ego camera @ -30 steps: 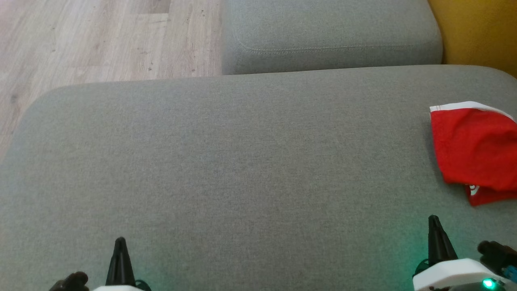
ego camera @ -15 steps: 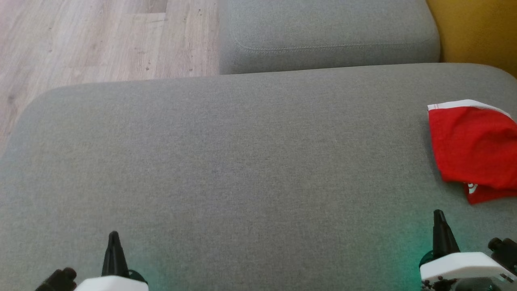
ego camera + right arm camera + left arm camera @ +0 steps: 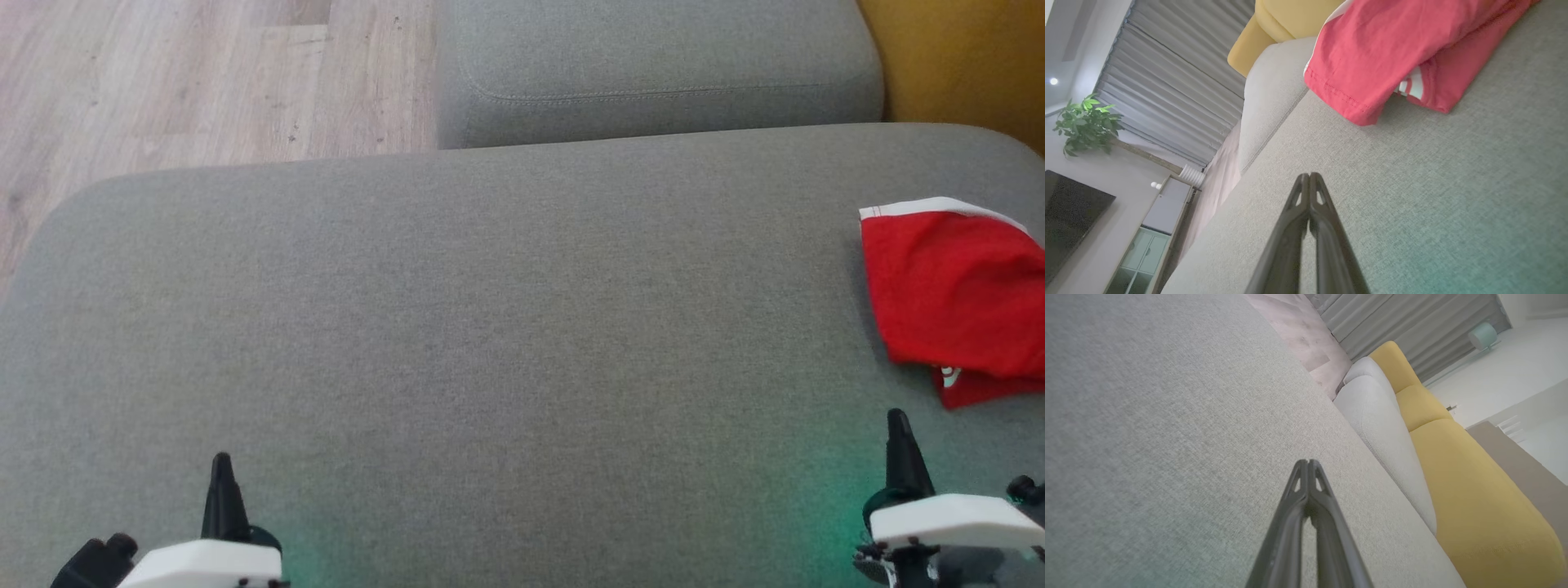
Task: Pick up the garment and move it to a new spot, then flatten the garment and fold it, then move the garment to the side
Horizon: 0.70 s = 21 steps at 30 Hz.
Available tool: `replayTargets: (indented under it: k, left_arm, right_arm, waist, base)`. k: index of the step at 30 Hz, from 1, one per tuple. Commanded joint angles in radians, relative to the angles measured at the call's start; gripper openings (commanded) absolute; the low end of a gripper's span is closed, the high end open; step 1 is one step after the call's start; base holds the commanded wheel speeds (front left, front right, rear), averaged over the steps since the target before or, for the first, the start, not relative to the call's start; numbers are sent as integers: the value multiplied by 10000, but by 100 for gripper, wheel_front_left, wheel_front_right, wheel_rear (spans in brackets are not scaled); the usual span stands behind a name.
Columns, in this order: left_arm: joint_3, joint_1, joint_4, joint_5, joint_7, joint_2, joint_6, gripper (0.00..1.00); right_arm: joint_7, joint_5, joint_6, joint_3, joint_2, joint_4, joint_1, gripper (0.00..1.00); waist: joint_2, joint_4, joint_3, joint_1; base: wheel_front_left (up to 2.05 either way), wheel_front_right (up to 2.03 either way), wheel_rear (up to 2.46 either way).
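head view: red garment (image 3: 955, 310) lies near, beyond shut empty right hand (image 3: 898, 419), left hand (image 3: 221, 460) shut too.

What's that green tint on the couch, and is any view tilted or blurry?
Head view: green glow on the grey cushion beside the left claw and, stronger, the right claw. Left wrist view: tilted, faint green at lower left. Right wrist view: red garment sharp, green cast at lower right.

This is a home living room. A grey fabric sofa (image 3: 490, 286) adjoins yellow cushions (image 3: 1474, 490) above a pale wood-look floor (image 3: 163, 82). The right wrist view takes in pleated grey curtains (image 3: 1175, 81), a leafy houseplant (image 3: 1086, 122), a dark television screen (image 3: 1069, 224) and a glass-fronted cabinet (image 3: 1147, 253).
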Motion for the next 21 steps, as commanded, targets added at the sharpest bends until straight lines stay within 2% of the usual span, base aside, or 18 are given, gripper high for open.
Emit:
replayTargets:
  k: [1, 21]
  left_arm:
    - [315, -520, -336, -274, 69, 19, -75, 0]
    - [602, -877, -480, -2570, 658, 17, -200, 0]
  right_arm:
    - [93, 333, 44, 53, -54, -364, -614, 0]
    - [655, 2933, 56, -66, -67, -567, -950, 0]
  waist:
    - [0, -6, 3, 0]
    - [0, -115, 41, 0]
  base:
    - [0, 0, 0]
    - [0, 0, 0]
